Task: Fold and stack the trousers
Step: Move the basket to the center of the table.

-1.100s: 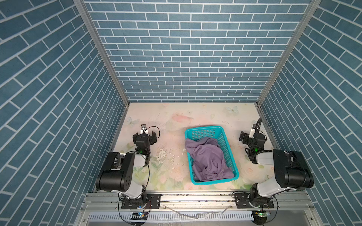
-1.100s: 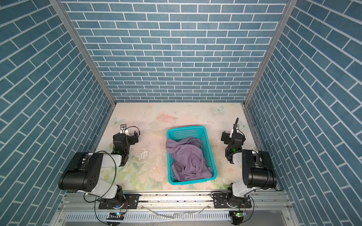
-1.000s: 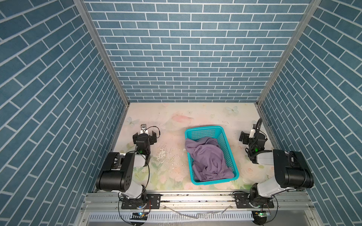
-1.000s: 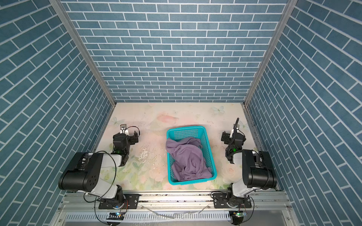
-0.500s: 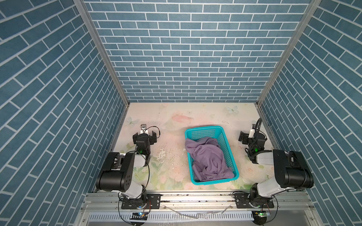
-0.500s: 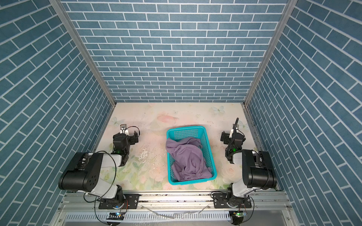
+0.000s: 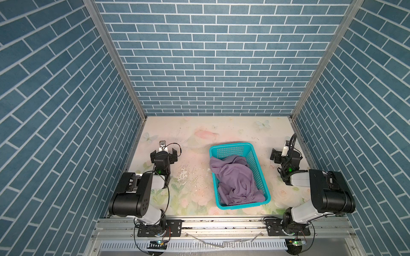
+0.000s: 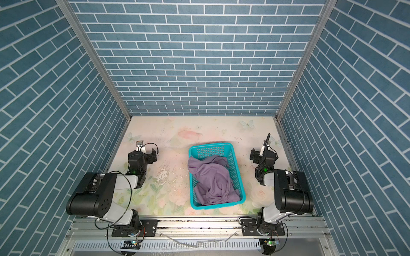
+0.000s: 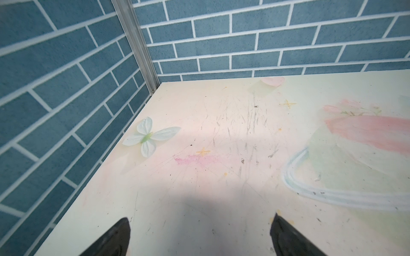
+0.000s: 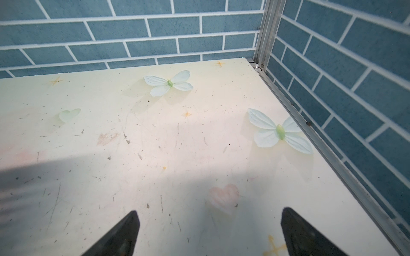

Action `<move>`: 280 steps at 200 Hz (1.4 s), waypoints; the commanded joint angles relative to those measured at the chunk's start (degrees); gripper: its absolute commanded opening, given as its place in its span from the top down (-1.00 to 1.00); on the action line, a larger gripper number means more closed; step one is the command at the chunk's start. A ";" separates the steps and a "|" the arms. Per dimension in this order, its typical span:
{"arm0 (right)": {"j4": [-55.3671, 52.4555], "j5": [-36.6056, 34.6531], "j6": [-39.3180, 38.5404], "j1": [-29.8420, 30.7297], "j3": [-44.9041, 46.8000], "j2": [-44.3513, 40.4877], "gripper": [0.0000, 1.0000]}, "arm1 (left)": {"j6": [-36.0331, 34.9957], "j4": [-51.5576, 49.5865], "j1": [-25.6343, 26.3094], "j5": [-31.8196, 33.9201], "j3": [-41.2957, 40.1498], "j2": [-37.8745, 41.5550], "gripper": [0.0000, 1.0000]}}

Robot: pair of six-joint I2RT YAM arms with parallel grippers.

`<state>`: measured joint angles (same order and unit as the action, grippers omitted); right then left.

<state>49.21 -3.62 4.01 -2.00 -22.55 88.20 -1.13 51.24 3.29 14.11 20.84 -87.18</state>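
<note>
Well off to the right of the left gripper [image 7: 164, 153], and a shorter way to the left of the right gripper [image 7: 286, 156]: a teal mesh basket [image 7: 229, 146], standing on the flowered table [image 7: 199, 133]. Heaped inside it, the purple trousers [image 7: 235, 179], unfolded and crumpled, filling the end nearer the arm bases, with one fold draped over the rim on the side facing the left gripper. Same layout in both top views: basket [image 8: 209, 146] between the two grippers, trousers [image 8: 213, 177] inside, touched by neither.

Left gripper [image 8: 143, 156]: spread wide, nothing between the fingers, low over the table and close to the brick wall [image 7: 111, 133] on its own left. From the left wrist, two dark fingertips [image 9: 119, 235] well apart, with bare, scratched tabletop between and beyond them. Ahead of the gripper [image 9: 200, 216] and to its left, a pale printed butterfly [image 9: 147, 137] near the corner.

Right gripper [image 8: 264, 157]: likewise spread wide and holding nothing, close to the opposite brick wall on its own right. From the right wrist, fingertips [image 10: 124, 232] far apart over bare table. Just ahead of the gripper [image 10: 210, 210], a faint pink printed heart [image 10: 224, 197]. Farther ahead and to its right, a butterfly [image 10: 279, 133] beside the metal edge rail [image 10: 321, 144]. Farther ahead and to its left, another butterfly [image 10: 168, 83] near the back of the table.
</note>
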 commanded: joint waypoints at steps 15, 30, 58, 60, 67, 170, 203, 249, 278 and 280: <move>0.27 0.59 -0.76 -0.11 0.05 0.14 -0.98 | -0.55 -0.27 0.23 0.66 0.38 -0.24 -0.99; 0.27 0.57 -0.71 -0.11 -0.02 0.16 -0.98 | -0.59 -0.27 0.23 0.66 0.40 -0.20 -0.99; -1.19 -2.28 0.15 -0.11 -0.06 -1.68 -0.98 | -0.45 -1.87 1.53 5.75 0.61 1.24 -0.99; -1.65 -2.54 0.15 -0.07 0.02 -2.43 -0.98 | -0.46 -2.32 1.67 5.84 0.72 1.53 -0.99; -3.69 -3.55 0.16 0.13 0.24 -5.49 -0.98 | -0.97 -1.55 1.94 5.01 0.16 1.84 -0.99; -58.22 -11.46 17.35 6.62 -16.08 -27.07 -0.98 | 29.76 -65.60 7.78 32.38 27.55 23.85 -0.99; -65.35 -2.17 18.75 10.68 -18.00 -22.21 -0.72 | 32.35 -79.13 7.78 24.35 33.33 27.16 -0.99; -67.51 9.24 20.05 14.57 -16.94 -23.06 -0.44 | 33.10 -81.03 7.78 2.44 27.32 31.21 -0.48; -65.06 15.92 21.49 17.22 -16.90 -20.57 -0.24 | 36.14 -75.91 7.92 -14.30 22.29 30.54 -0.30; -64.80 16.10 21.63 17.52 -16.91 -20.38 -0.21 | 36.53 -75.47 7.95 -15.10 21.96 30.32 -0.30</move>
<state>-15.81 5.06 22.81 13.39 -39.38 66.15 31.46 -24.99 11.00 16.64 46.06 -56.16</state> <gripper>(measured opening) 0.649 0.674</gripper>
